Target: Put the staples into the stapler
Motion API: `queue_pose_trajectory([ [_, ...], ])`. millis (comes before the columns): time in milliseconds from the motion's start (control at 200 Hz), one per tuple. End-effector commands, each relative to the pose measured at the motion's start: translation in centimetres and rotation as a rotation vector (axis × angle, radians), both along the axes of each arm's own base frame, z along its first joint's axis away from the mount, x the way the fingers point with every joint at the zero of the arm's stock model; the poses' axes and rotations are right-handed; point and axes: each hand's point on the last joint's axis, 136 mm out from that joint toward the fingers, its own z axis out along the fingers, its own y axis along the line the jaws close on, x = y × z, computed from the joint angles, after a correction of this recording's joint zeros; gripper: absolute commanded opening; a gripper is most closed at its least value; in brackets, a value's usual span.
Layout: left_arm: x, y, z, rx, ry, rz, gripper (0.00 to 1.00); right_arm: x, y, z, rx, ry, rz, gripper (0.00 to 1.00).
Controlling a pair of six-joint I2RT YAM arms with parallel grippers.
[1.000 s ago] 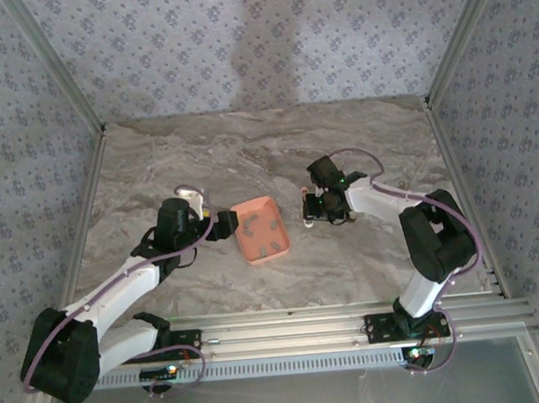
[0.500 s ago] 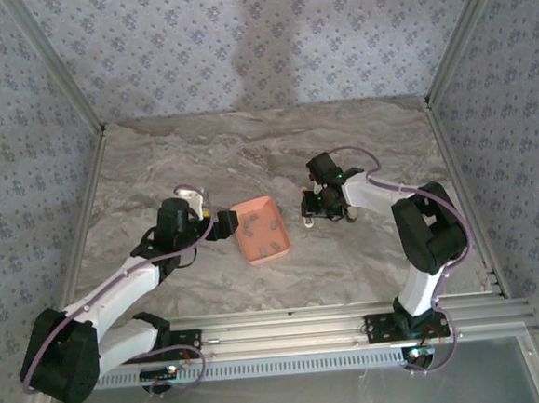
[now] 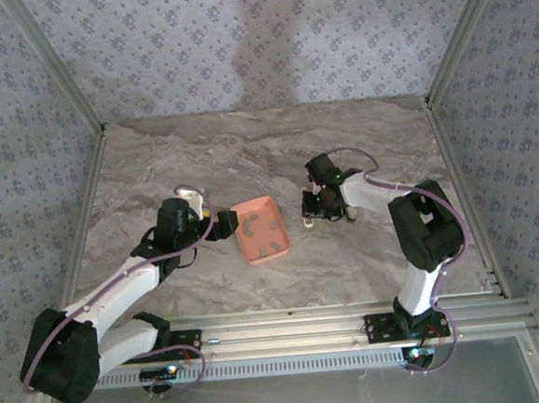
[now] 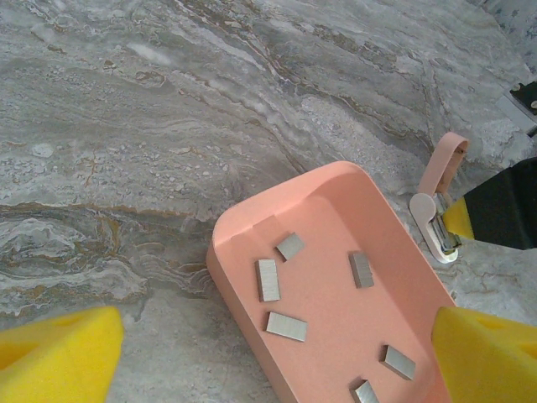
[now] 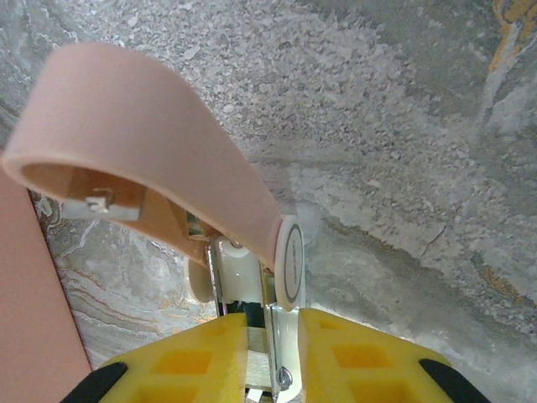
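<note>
My right gripper clamps the stapler, right of the tray. My left gripper, jaws wide apart, sits left of the staples.

Overhead rear view of whole table; two close downward wrist views, stapler common to both.

L arm is stretched low from the near-left base, elbow bent, wrist turned rightward — L gripper is spread wide. R arm is doubled back toward centre, elbow high — R gripper is clamped on the stapler at its base.
</note>
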Motion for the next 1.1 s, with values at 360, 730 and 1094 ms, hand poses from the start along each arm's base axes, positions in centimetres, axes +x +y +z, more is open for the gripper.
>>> queue_pose_trajectory([
  [360,0.4,-0.3,1.1,-0.03,-0.029,-0.008,0.94,-2.9,-0.8,-0.7,-0.044,0.044,0.0,0.19],
  [730,0.2,-0.4,1.4,-0.04,-0.034,-0.01,0.95,-5.1,-0.9,-1.1,-0.054,0.072,0.001,0.19],
  [1094,0.2,-0.6,1.6,-0.048,-0.036,-0.015,0.95,-6.7,-1.0,-0.6,-0.061,0.079,0.005,0.19],
])
